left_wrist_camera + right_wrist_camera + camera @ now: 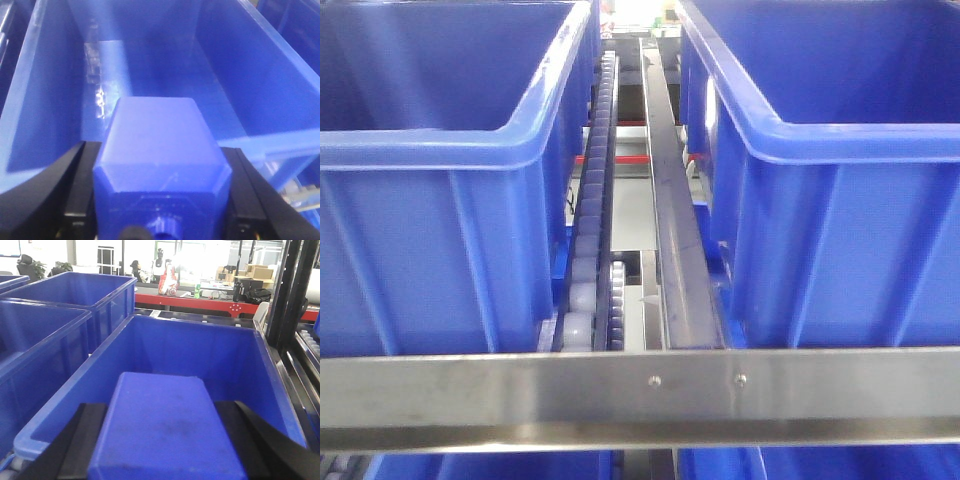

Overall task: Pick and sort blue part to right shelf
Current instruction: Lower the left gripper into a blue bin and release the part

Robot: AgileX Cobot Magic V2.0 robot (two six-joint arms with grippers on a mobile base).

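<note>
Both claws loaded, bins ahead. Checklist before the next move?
1. Left claw grip on blue part: ok. Fingers flank both sides, and the knob end faces the camera.
2. Drop zone for the blue part: ok. The open bin lies directly ahead.
3. That bin is on the right shelf: cannot tell.
4. Right claw grip on its blue block: ok. It faces a second bin.
5. Cap type on the blue block: cannot tell, that end is hidden.
6. Arm clearance to bin rims: cannot tell. The front view shows no arm.
</note>
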